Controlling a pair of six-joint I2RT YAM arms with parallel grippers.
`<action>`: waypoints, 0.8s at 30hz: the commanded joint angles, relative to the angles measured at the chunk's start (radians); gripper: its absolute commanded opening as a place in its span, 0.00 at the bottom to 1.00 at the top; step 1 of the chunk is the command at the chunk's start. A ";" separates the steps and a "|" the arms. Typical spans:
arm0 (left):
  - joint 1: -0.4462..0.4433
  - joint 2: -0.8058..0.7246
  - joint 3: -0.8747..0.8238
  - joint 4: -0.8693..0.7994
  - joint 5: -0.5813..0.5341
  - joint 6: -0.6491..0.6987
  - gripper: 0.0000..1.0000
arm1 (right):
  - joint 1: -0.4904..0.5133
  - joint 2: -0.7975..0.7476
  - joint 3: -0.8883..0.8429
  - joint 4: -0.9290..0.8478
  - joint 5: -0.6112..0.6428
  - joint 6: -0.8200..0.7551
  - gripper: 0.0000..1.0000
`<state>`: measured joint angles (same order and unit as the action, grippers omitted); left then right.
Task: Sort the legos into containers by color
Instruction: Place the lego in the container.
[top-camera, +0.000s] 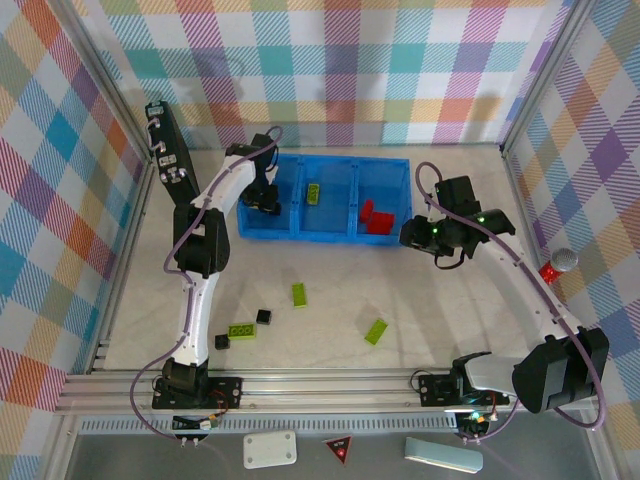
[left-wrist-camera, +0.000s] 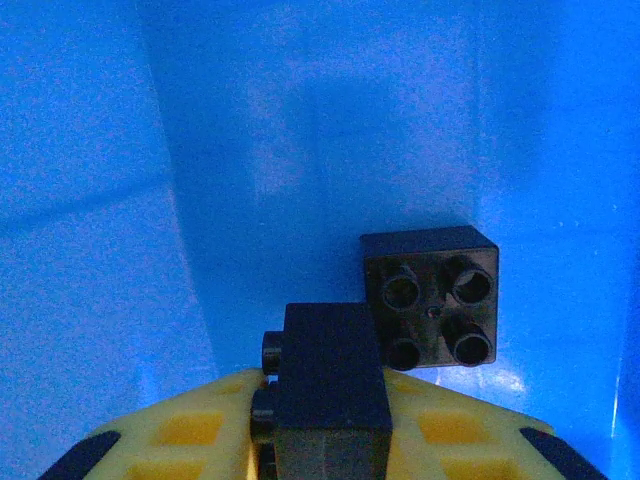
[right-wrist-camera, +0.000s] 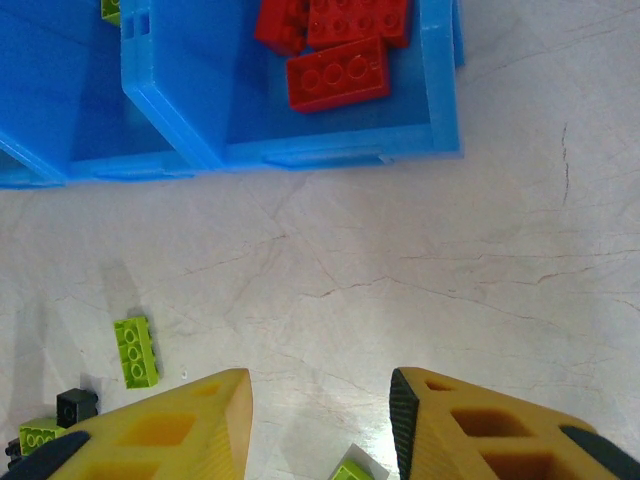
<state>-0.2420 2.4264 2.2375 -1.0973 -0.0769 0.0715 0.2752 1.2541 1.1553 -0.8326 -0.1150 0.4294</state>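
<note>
The blue tray (top-camera: 300, 222) holds the containers side by side. My left gripper (top-camera: 262, 200) hangs inside the left container (left-wrist-camera: 120, 300), shut on a black lego (left-wrist-camera: 330, 350). A second black lego (left-wrist-camera: 432, 297) lies on that floor, studs up. A green lego (top-camera: 314, 193) lies in the middle container, red legos (top-camera: 375, 218) (right-wrist-camera: 338, 72) in the right one. My right gripper (top-camera: 415, 235) (right-wrist-camera: 320, 385) is open over bare table just in front of the tray, nothing between its fingers. Loose on the table: green legos (top-camera: 299, 294) (top-camera: 376, 331) (top-camera: 238, 331) and black legos (top-camera: 264, 316) (top-camera: 222, 341).
A black rectangular case (top-camera: 165, 150) leans at the back left wall. A red and silver object (top-camera: 558, 265) lies by the right wall. A metal rail (top-camera: 330, 385) runs along the near edge. Open table lies between the tray and the loose bricks.
</note>
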 joint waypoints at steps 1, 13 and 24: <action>-0.002 0.007 0.028 -0.014 -0.031 0.004 0.32 | 0.003 -0.015 -0.008 -0.013 -0.002 -0.010 0.43; -0.003 -0.008 0.030 -0.021 -0.023 -0.010 0.38 | 0.004 -0.022 0.007 -0.023 -0.012 -0.008 0.42; -0.015 -0.101 0.018 -0.059 0.003 -0.031 0.38 | 0.006 -0.027 -0.021 -0.017 -0.056 0.020 0.42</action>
<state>-0.2489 2.4184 2.2375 -1.1072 -0.0807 0.0612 0.2752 1.2530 1.1534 -0.8322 -0.1402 0.4339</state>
